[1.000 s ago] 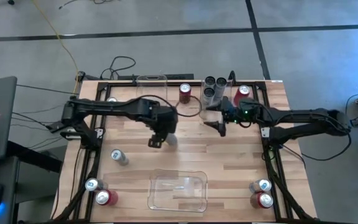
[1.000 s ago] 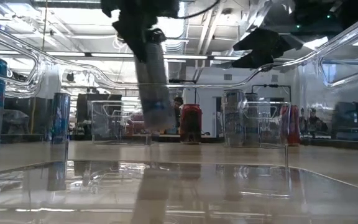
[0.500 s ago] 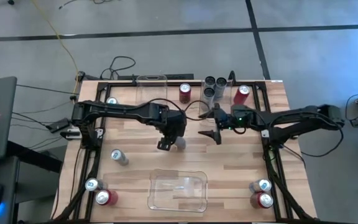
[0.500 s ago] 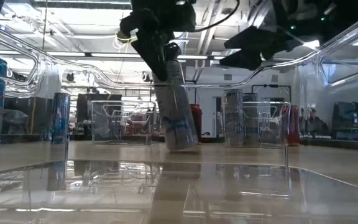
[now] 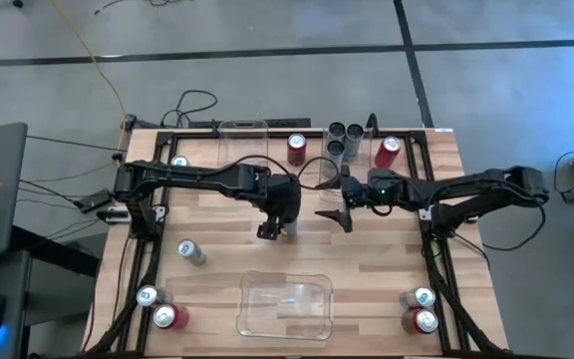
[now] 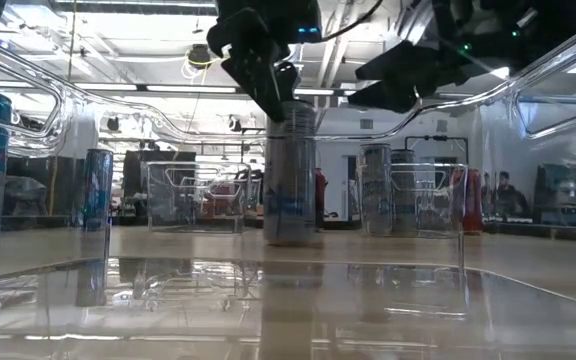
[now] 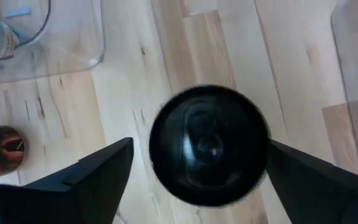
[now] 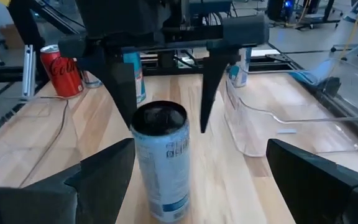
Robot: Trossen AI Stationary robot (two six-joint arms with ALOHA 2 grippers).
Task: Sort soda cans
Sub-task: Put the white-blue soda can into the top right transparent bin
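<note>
A robotics lab (open-plan): concrete floor [image 5: 267, 30], wooden table [image 5: 367, 269], ceiling strip lights [image 6: 148, 88].

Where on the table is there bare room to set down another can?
Bare wood lies between the left hand over its silver can and the lone can at left, and right of the front bin. The back edge is crowded: dark cans, red cans.

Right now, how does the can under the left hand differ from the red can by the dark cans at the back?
The silver-white can stands mid-table, alone, between the open fingers of the left hand. The red can stands at the table's far edge, away from both hands. Both are upright.
</note>
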